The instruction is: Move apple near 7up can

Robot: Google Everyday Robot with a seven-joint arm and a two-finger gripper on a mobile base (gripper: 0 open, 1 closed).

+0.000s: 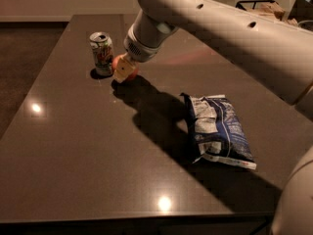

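The 7up can [101,53] stands upright at the far left of the dark table [88,146]. The red apple [117,62] is just right of the can, almost touching it, low over or on the tabletop. My gripper [123,72] comes down from the upper right on the white arm and is opening around the apple. A tan finger [121,71] covers the apple's front, so only red edges show on both sides.
A blue-and-white crinkled snack bag [217,129] lies at the middle right of the table. The white arm [220,28] crosses the upper right. Boxes [264,6] stand beyond the far right edge. The arm's shadow falls between the apple and the bag.
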